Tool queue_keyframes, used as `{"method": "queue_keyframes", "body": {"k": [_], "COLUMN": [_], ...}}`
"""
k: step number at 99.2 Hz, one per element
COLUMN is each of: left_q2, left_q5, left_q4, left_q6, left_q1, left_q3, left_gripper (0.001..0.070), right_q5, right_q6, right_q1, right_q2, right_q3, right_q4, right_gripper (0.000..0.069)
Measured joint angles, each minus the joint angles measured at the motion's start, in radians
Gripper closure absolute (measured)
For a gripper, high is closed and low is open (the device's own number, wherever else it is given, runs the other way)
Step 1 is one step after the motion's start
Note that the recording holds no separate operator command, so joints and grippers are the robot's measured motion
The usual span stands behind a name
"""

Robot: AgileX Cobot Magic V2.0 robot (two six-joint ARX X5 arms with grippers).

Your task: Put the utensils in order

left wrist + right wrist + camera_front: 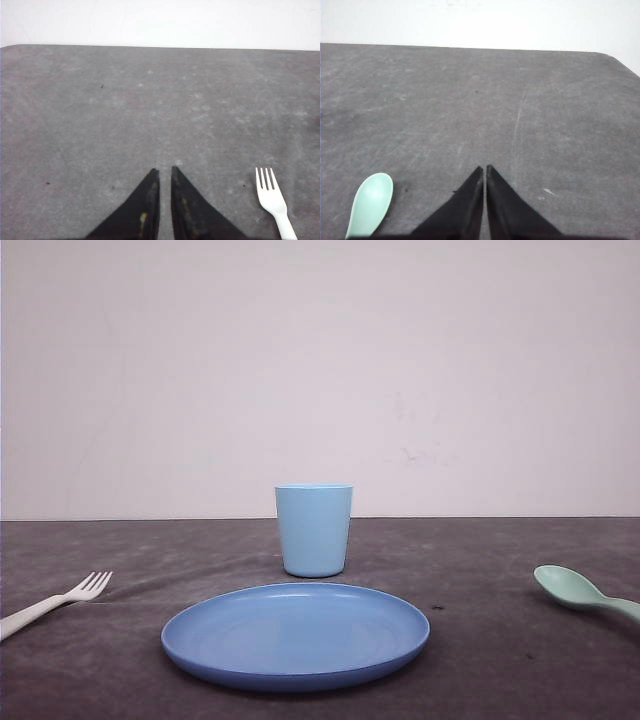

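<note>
Four items on a dark grey counter [500, 660], pale wall behind. Landmark: the plate.

Plate [296, 633], round, blue, shallow rim, sits front and centre in the front view. Nothing on it.

Cup [314, 530], light blue, upright, directly behind the plate and just beyond its far rim. A thin strip of counter shows between them.

Fork [55, 604], white, four tines, lies flat on the counter well to the left of the plate. Tines point toward the plate and slightly away from the camera; handle runs off the frame edge.

Spoon [582, 593], mint green, oval bowl, lies flat well to the right of the plate. Bowl end toward the plate, handle running off the frame edge.

Left claw [163, 172]: black fingers nearly together, a narrow slit between the tips, pinching nothing. It is above bare counter, with the fork beside it, apart.

Right claw [484, 170]: fingers pressed almost together, nothing between them. Spoon bowl lies off to one side, not touching.
</note>
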Motion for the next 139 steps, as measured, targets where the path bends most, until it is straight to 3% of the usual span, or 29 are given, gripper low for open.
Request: {"method": "queue_keyframes", "body": {"k": [120,127,139], "left_q2": [0.000,0.000,0.000], "left_q5": [0.006,0.015,0.038], "left_q4": [0.000,0.001,0.035], "left_q6": [-0.001,-0.016,-0.099], "left_q1": [0.000,0.000,0.000], "left_q3": [0.000,0.000,0.000], "left_gripper": [0.0695,0.0695,0.0695], "right_q5": [-0.004,-0.023,-0.090], "right_q6": [0.031,0.058,0.131], "right_q1": [0.000,0.000,0.000], "right_q2": [0.000,0.000,0.000], "right_q3": [0.000,-0.001,0.000], "right_q4": [0.007,0.026,0.111], "right_gripper": [0.0682,0.0682,0.0682]}}
